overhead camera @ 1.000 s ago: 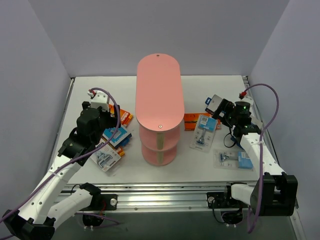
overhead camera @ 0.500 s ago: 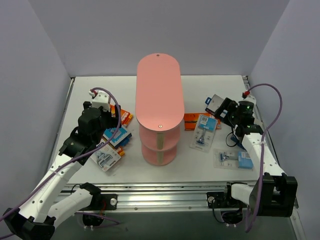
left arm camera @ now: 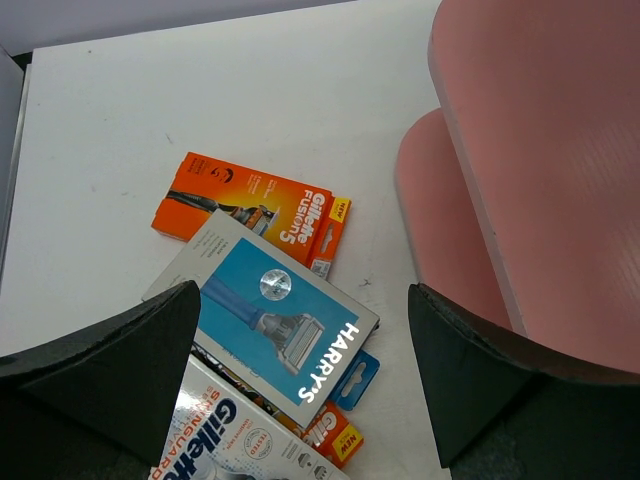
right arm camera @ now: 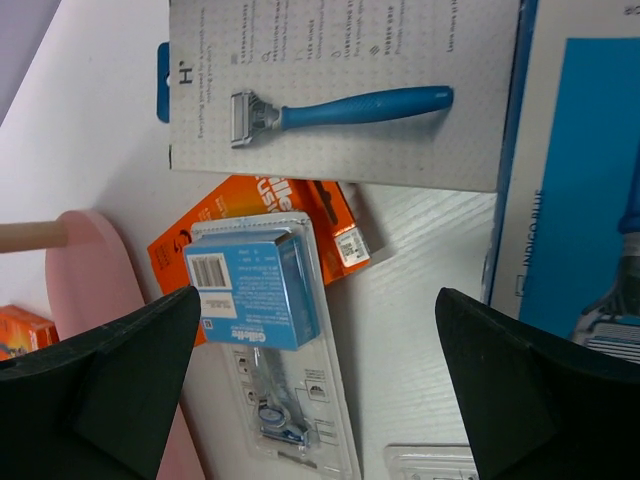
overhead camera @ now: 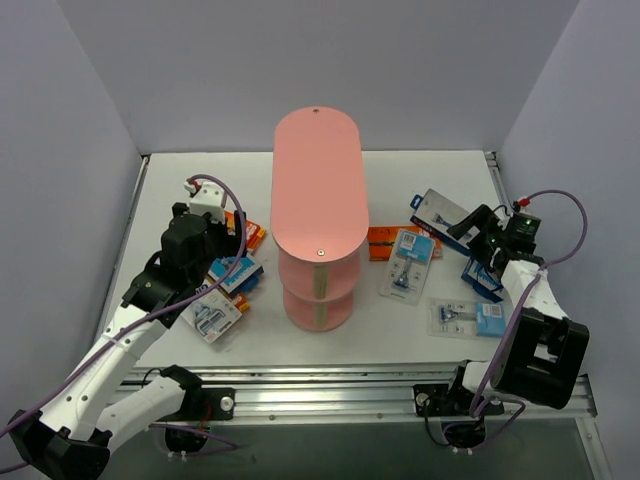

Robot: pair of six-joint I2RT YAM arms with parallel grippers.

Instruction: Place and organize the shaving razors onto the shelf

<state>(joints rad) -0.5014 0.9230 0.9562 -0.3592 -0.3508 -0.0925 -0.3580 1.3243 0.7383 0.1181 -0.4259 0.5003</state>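
The pink shelf (overhead camera: 318,180) stands mid-table with its tiers bare. Left of it lie razor packs in a pile: an orange Fusion5 card (left arm camera: 250,205), a white-and-blue Harry's box (left arm camera: 270,315) and a white Gillette pack (left arm camera: 230,440). My left gripper (left arm camera: 305,395) hovers open above this pile, holding nothing. Right of the shelf lie a grey Harry's pack (right arm camera: 340,95), a blue Harry's box (right arm camera: 580,200), a clear blister pack (right arm camera: 265,330) and an orange card (right arm camera: 260,215). My right gripper (right arm camera: 320,385) is open above the table beside the clear blister pack.
A second clear blister pack (overhead camera: 468,318) lies near the front right. The shelf's lower round tier (left arm camera: 440,220) sits close to the left pile. Grey walls enclose the table on three sides. The right arm (overhead camera: 525,290) runs along the right edge.
My right wrist has swung back toward the right edge, uncovering the grey Harry's pack. The left arm has barely shifted. No pack has moved.
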